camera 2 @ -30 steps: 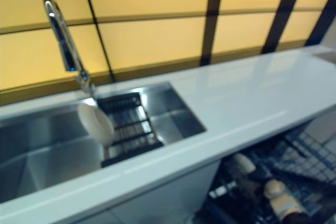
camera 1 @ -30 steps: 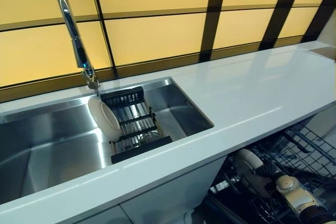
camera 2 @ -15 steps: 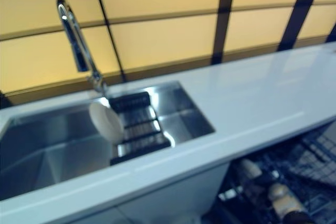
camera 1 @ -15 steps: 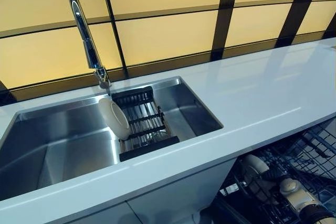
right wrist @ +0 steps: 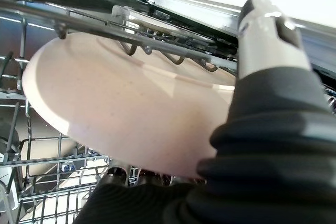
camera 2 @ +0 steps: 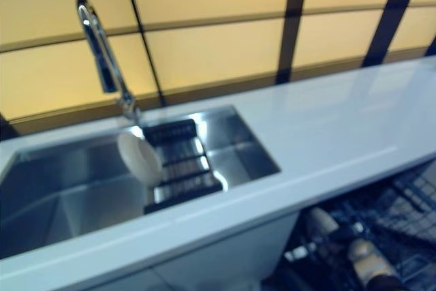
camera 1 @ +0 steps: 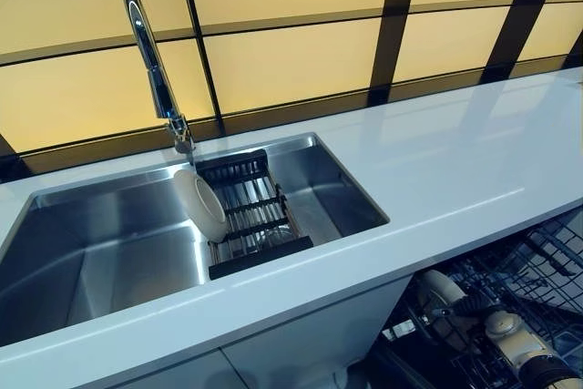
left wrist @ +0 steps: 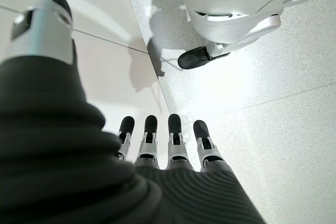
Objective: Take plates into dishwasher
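Note:
A white plate (camera 1: 200,205) stands on edge in a black dish rack (camera 1: 250,220) inside the steel sink (camera 1: 100,252). My right hand (camera 1: 471,303) is down in the open dishwasher rack (camera 1: 537,266) at the lower right, opening to let go of a second pale plate (camera 1: 442,291). In the right wrist view its thumb (right wrist: 262,30) lies over the face of that plate (right wrist: 121,108), with the fingers under its edge and the rack wires (right wrist: 42,161) around it. My left hand (left wrist: 168,145) shows only in the left wrist view, open and empty, hanging over the floor.
A tall chrome tap (camera 1: 155,79) stands behind the sink. A white counter (camera 1: 455,161) runs to the right, above the dishwasher. Yellow wall panels with dark strips back the counter. White cabinet fronts (camera 1: 301,334) lie under the counter's edge.
The whole picture has shifted to the right, so the camera moved. My right hand stays in the dishwasher rack and has begun to let go of its plate. The plate in the sink has not moved.

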Available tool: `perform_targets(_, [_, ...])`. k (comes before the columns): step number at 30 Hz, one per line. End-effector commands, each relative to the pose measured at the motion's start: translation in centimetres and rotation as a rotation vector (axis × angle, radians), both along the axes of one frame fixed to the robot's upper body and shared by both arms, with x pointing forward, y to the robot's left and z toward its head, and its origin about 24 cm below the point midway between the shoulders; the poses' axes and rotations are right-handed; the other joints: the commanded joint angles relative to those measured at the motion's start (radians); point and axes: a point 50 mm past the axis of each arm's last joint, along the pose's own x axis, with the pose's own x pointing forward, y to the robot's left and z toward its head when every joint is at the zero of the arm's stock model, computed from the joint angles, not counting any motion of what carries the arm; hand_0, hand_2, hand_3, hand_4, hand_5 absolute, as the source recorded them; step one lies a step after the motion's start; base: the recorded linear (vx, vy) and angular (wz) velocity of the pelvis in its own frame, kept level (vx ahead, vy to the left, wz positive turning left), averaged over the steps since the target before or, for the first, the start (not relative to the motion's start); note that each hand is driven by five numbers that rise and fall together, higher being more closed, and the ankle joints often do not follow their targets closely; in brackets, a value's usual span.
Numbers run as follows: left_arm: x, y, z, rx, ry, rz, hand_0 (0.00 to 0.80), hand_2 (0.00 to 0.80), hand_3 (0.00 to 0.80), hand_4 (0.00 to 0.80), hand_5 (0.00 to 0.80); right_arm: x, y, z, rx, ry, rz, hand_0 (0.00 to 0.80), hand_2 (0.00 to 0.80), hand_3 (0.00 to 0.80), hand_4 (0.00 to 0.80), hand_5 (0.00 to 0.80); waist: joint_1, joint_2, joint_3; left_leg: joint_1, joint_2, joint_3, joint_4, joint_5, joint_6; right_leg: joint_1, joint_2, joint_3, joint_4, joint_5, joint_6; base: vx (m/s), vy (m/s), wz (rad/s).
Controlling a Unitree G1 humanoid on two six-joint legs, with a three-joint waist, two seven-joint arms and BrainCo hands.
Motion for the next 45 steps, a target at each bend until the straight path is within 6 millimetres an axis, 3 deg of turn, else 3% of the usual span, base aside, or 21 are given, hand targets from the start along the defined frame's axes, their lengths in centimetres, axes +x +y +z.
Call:
perform_targets(1, [1.6, 0.9, 0.6, 0.04, -0.032, -0.054, 0.0, 0.0, 0.0, 0.0, 0.0, 3.2, 1.8, 1.9, 0.031, -0.11, 0.036, 0.0, 0.0, 0.0, 0.0, 0.0, 0.0, -0.051, 0.003, 0.031, -0.044, -0.027, 0.004, -0.084, 0.025, -0.023, -0.046, 0.028, 0.002, 0.041, 0.109, 0.0, 0.0, 0.0])
perform_targets(6, [1.7, 1.3, 0.7, 0.048, -0.035, -0.039, 0.0, 0.0, 0.0, 0.0, 0.0, 3.5, 1.2, 3.4, 0.018, -0.139, 0.03, 0.0, 0.0, 0.0, 0.0, 0.0, -0.007, -0.057, 0.006, 0.036, -0.042, -0.026, 0.004, -0.084, 0.023, -0.018, -0.042, 0.033, 0.002, 0.042, 0.107, 0.0, 0.0, 0.0])
perform_targets(14, [1.6, 2.1, 0.9, 0.068, -0.033, 0.015, 0.0, 0.0, 0.0, 0.0, 0.0, 3.7, -0.9, 8.4, -0.045, -0.242, 0.019, 0.0, 0.0, 0.0, 0.0, 0.0, -0.04, -0.084, 0.01, 0.045, -0.034, -0.013, 0.004, -0.084, 0.02, -0.019, -0.028, 0.055, 0.002, 0.05, 0.106, 0.0, 0.0, 0.0])
perform_targets(31, [1.0, 3.3, 1.1, 0.114, -0.028, 0.109, 0.0, 0.0, 0.0, 0.0, 0.0, 0.5, -9.6, 20.1, -0.133, -0.306, -0.11, 0.0, 0.0, 0.0, 0.0, 0.0, -0.093, -0.151, -0.027, 0.061, -0.015, 0.034, 0.004, -0.084, 0.02, -0.021, 0.016, 0.103, 0.002, 0.066, 0.108, 0.002, 0.002, -0.11])
perform_targets(35, [0.7, 3.7, 1.1, 0.126, -0.024, 0.116, 0.0, 0.0, 0.0, 0.0, 0.0, -0.4, -11.4, 23.5, -0.179, -0.339, -0.161, 0.0, 0.0, 0.0, 0.0, 0.0, -0.089, -0.163, -0.037, 0.059, -0.014, 0.032, 0.004, -0.082, 0.019, -0.02, 0.022, 0.104, 0.002, 0.068, 0.107, 0.003, 0.003, -0.01])
perform_targets(36, [0.9, 3.8, 1.2, 0.129, -0.024, 0.118, 0.0, 0.0, 0.0, 0.0, 0.0, -0.7, -12.0, 25.1, -0.191, -0.366, -0.187, 0.0, 0.0, 0.0, 0.0, 0.0, -0.083, -0.168, -0.039, 0.057, -0.015, 0.029, 0.004, -0.08, 0.019, -0.019, 0.024, 0.102, 0.002, 0.068, 0.106, 0.0, 0.0, 0.0])
perform_targets(40, [1.0, 4.0, 1.3, 0.133, -0.025, 0.123, 0.0, 0.0, 0.0, 0.0, 0.0, -0.7, -12.4, 28.0, -0.221, -0.452, -0.215, 0.0, 0.0, 0.0, 0.0, 0.0, -0.073, -0.176, -0.041, 0.056, -0.016, 0.022, 0.004, -0.08, 0.019, -0.017, 0.026, 0.099, 0.002, 0.068, 0.106, 0.0, 0.0, 0.0])
perform_targets(42, [1.1, 4.1, 1.3, 0.136, -0.025, 0.126, 0.0, 0.0, 0.0, 0.0, 0.0, -0.4, -11.9, 30.4, -0.235, -0.524, -0.214, 0.0, 0.0, 0.0, 0.0, 0.0, -0.062, -0.184, -0.041, 0.057, -0.016, 0.017, 0.004, -0.079, 0.019, -0.015, 0.027, 0.095, 0.002, 0.069, 0.105, 0.0, 0.0, 0.0])
perform_targets(45, [0.9, 4.1, 1.3, 0.136, -0.021, 0.131, 0.0, 0.0, 0.0, 0.0, 0.0, 0.2, -11.2, 32.3, -0.264, -0.585, -0.19, 0.0, 0.0, 0.0, 0.0, 0.0, -0.054, -0.187, -0.043, 0.057, -0.017, 0.013, 0.004, -0.08, 0.019, -0.011, 0.025, 0.087, 0.002, 0.067, 0.105, 0.0, 0.0, 0.0])
